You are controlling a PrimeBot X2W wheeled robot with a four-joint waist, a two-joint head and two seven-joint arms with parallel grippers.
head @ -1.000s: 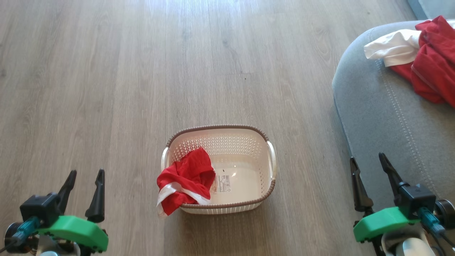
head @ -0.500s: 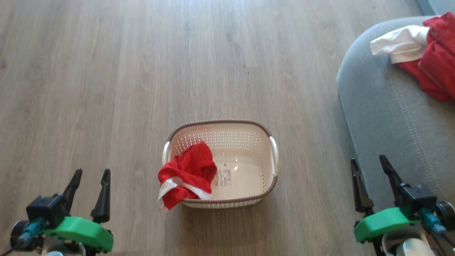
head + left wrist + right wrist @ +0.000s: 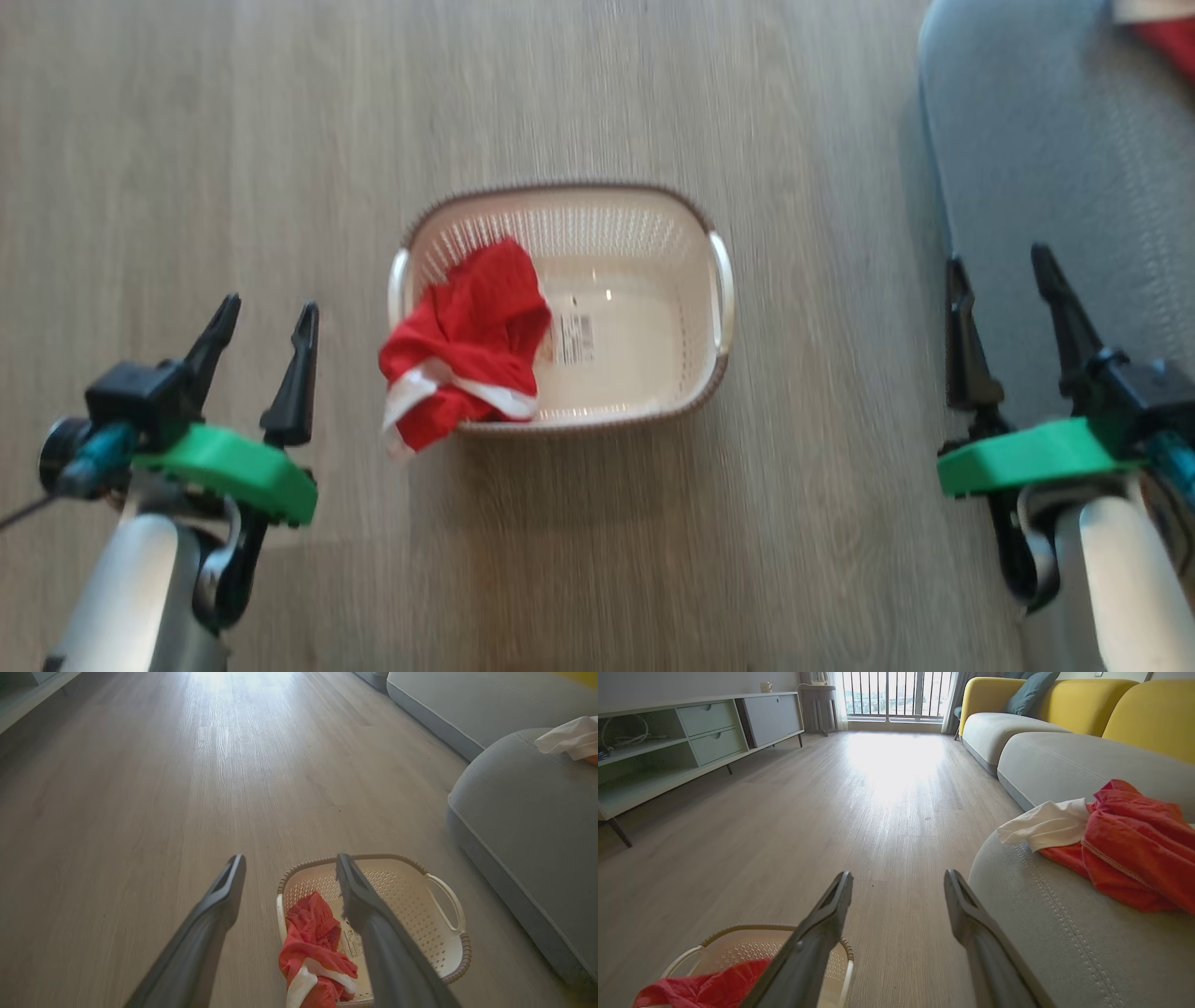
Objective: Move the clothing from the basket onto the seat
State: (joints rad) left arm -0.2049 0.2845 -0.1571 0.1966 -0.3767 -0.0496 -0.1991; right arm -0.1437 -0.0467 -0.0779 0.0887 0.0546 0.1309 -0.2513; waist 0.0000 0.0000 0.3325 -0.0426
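The left gripper point(image 3: 269, 303) hangs spread and empty beside the basket point(image 3: 719, 308), where one red-and-white garment point(image 3: 462, 341) slumps over the near-left rim. I reckon a shallow pinch could catch that rim and tip the basket. Its sticker point(image 3: 571, 338) is too blurred to read. The right gripper point(image 3: 997, 259), also spread, hovers by the seat point(image 3: 1046, 140).

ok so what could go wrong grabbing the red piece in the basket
The red garment hangs over the rim of the basket; a shallow pinch by the open left end effector might let it slide onto the floor.
The basket looks light and stands free, so snagged fabric could tip it.
The pile on the seat lies near its rounded edge; another piece could slip off.
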